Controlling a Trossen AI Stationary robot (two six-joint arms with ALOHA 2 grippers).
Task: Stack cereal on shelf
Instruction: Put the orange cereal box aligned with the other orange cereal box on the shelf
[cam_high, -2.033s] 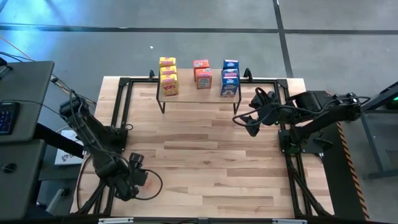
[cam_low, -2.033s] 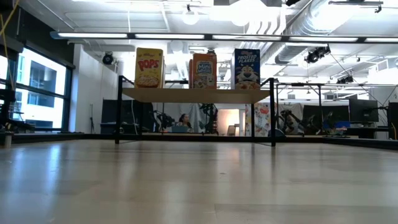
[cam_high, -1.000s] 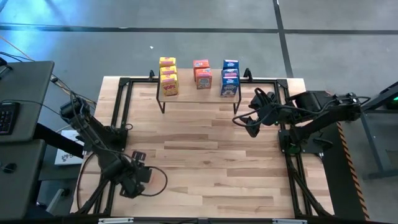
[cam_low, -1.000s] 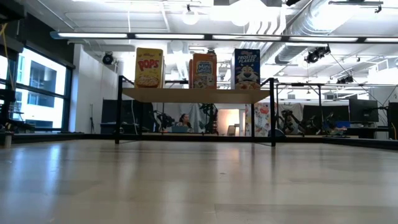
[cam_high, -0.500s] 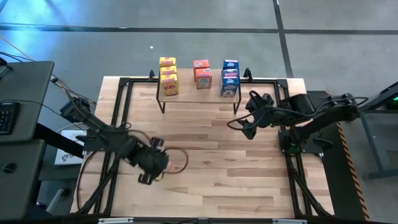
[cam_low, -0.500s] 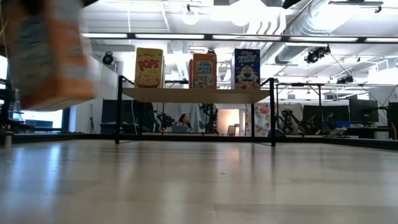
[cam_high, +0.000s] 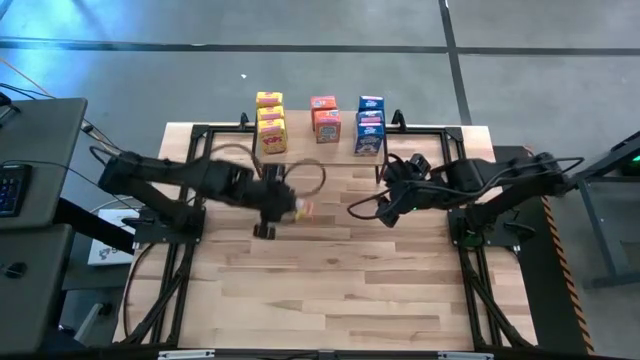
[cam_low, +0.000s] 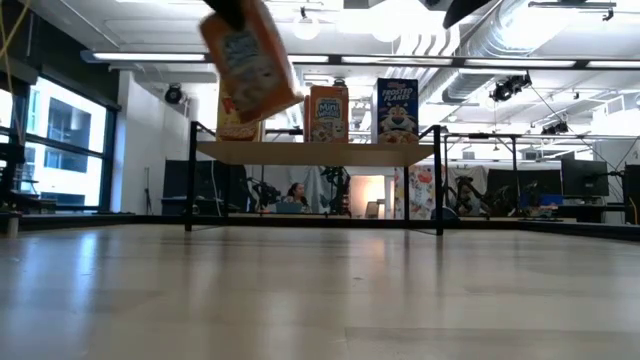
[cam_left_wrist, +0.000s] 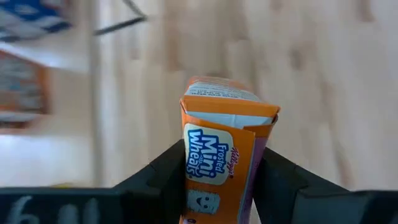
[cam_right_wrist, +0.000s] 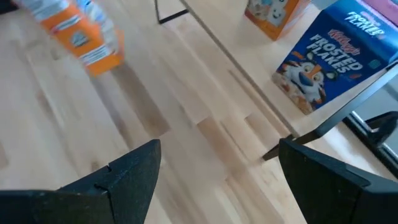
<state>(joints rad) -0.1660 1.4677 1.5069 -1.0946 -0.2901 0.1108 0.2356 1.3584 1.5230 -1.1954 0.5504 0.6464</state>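
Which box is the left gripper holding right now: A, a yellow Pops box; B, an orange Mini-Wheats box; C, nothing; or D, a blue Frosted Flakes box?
B: in the left wrist view the left gripper clamps the orange Frosted Mini-Wheats box between its fingers, above the table.

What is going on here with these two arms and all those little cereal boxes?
The left gripper holds an orange Frosted Mini-Wheats box in the air above the table, in front of the shelf. On the shelf stand rows of yellow Pops boxes, orange Mini-Wheats boxes and blue Frosted Flakes boxes. The right gripper hangs open and empty in front of the shelf's right end.
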